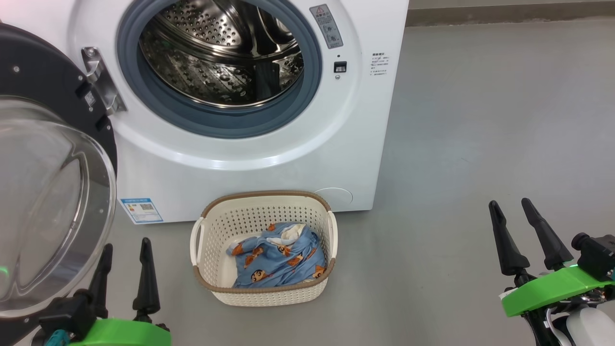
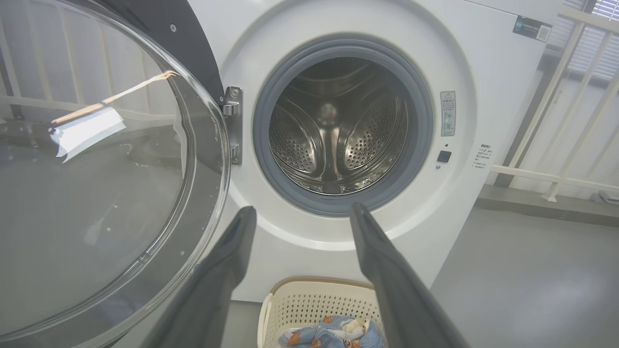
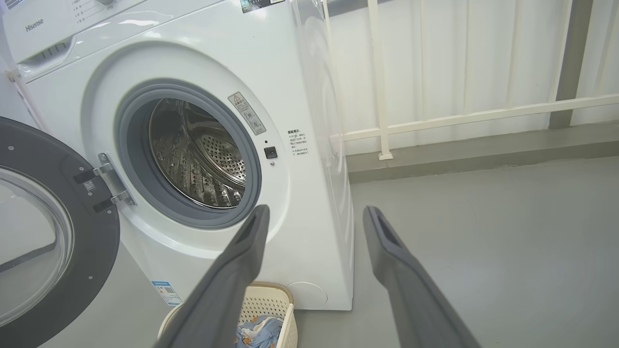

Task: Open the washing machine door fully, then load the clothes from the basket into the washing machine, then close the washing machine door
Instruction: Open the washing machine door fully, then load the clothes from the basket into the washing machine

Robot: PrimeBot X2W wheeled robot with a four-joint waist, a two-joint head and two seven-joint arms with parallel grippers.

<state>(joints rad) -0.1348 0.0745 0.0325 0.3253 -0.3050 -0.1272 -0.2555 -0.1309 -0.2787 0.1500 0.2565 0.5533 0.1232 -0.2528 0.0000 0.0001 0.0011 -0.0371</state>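
The washing machine (image 1: pixel 269 158) stands ahead with its door (image 1: pixel 53 192) swung wide open to the left, glass bowl facing me, and the steel drum (image 1: pixel 221 53) bare inside. On the floor before it sits the basket (image 1: pixel 263 247) holding the light blue clothes (image 1: pixel 276 259). My left gripper (image 1: pixel 126 247) is open at the lower left, close beside the door's rim, left of the basket. Over at the lower right my right gripper (image 1: pixel 511 209) is open, well right of the basket. The left wrist view looks into the drum (image 2: pixel 338 130) past the door (image 2: pixel 96 183); the right wrist view shows the machine (image 3: pixel 217 145) and basket (image 3: pixel 271 309).
Grey floor (image 1: pixel 480 120) spreads to the right of the machine. A white railing (image 3: pixel 435 116) and a raised grey kerb (image 3: pixel 483 154) run behind it. The open door's hinge (image 1: pixel 98 79) juts out on the machine's left side.
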